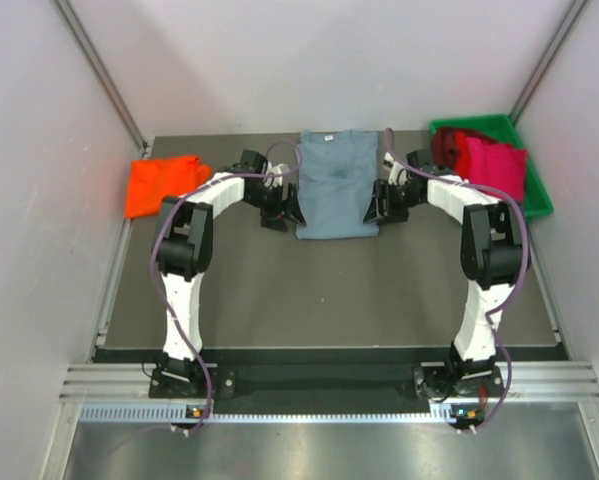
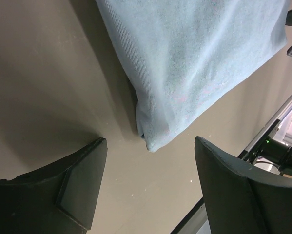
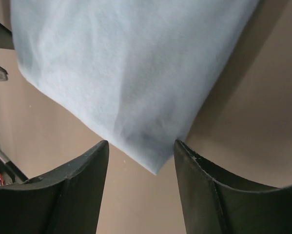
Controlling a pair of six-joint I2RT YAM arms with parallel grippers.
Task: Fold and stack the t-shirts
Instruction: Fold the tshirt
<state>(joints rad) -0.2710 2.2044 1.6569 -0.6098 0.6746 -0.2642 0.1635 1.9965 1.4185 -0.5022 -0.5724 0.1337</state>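
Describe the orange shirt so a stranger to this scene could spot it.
On the dark table, look to the far left corner by the wall. The orange shirt lies there alone; its neighbours are a blue-grey shirt and crimson shirts.

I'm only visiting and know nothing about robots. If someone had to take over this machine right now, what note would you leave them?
Left gripper: open, empty, at the near-left corner of the blue-grey t-shirt.
Right gripper: open, empty, at its near-right corner.
Blue-grey t-shirt: flat mid-table, collar at the far end, sleeves apparently folded in.
Orange t-shirt: alone by the left wall, seemingly folded.
Crimson t-shirts: heaped in the green bin, far right.
Done: blue-grey one partly folded, it seems.
Left: finish that fold, fold the crimson ones, stack everything.
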